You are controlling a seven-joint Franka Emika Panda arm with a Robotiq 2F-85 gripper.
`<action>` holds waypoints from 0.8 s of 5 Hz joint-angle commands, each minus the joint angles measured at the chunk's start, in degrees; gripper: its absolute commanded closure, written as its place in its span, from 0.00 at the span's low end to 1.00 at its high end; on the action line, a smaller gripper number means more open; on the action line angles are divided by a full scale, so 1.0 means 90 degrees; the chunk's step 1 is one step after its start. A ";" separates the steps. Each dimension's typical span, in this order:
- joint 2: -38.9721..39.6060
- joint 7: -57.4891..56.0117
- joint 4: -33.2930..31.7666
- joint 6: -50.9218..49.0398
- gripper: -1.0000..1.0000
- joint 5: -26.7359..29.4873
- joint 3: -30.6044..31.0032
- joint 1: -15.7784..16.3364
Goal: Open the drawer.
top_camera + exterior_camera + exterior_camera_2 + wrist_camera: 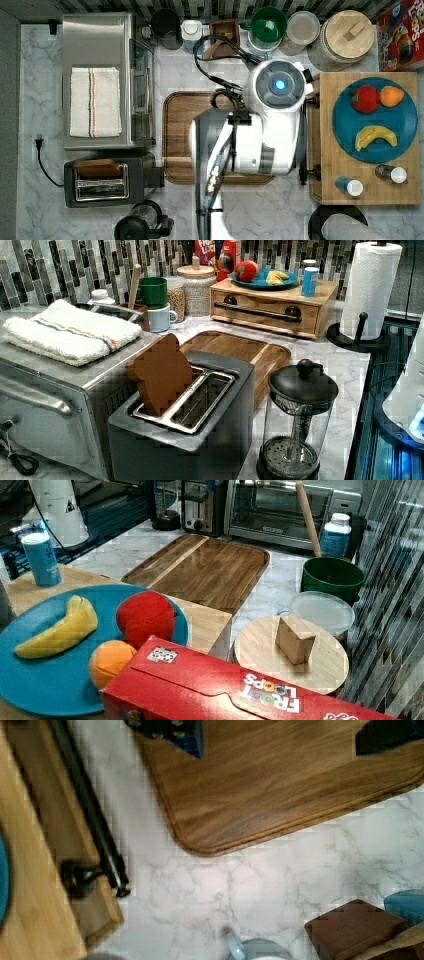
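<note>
The drawer (pixel 265 315) is the front of a light bamboo box away from the backsplash, and it stands shut. Its long black bar handle (pixel 257 311) rests on two black mounts. In the wrist view the handle (pixel 87 810) runs along the drawer front (pixel 47 815), with one mount (pixel 80 876) near its end. My gripper (pixel 275 732) is open, its dark fingertips (pixel 172 732) wide apart above the brown wooden tray (pixel 260 785), beside the handle and clear of it. In the top view my white arm (pixel 260 130) covers the tray's right part next to the handle (pixel 304 174).
A blue plate (pixel 375 120) with fruit and two small bottles sit on the bamboo box. Toaster oven (pixel 97 80) with towel, toaster (pixel 107 182) and French press (pixel 297 420) stand on the left side of the tray. Paper towel roll (pixel 370 287) stands opposite the cups and jars that line the backsplash.
</note>
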 commanded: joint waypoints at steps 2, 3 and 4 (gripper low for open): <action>0.0211 -0.2422 -0.0611 0.0423 0.00 -0.0058 -0.0544 -0.0527; 0.0294 -0.2756 -0.0717 0.0678 0.00 -0.0058 -0.0670 -0.0504; 0.0337 -0.2692 -0.0910 0.0983 0.00 -0.0079 -0.0525 -0.0616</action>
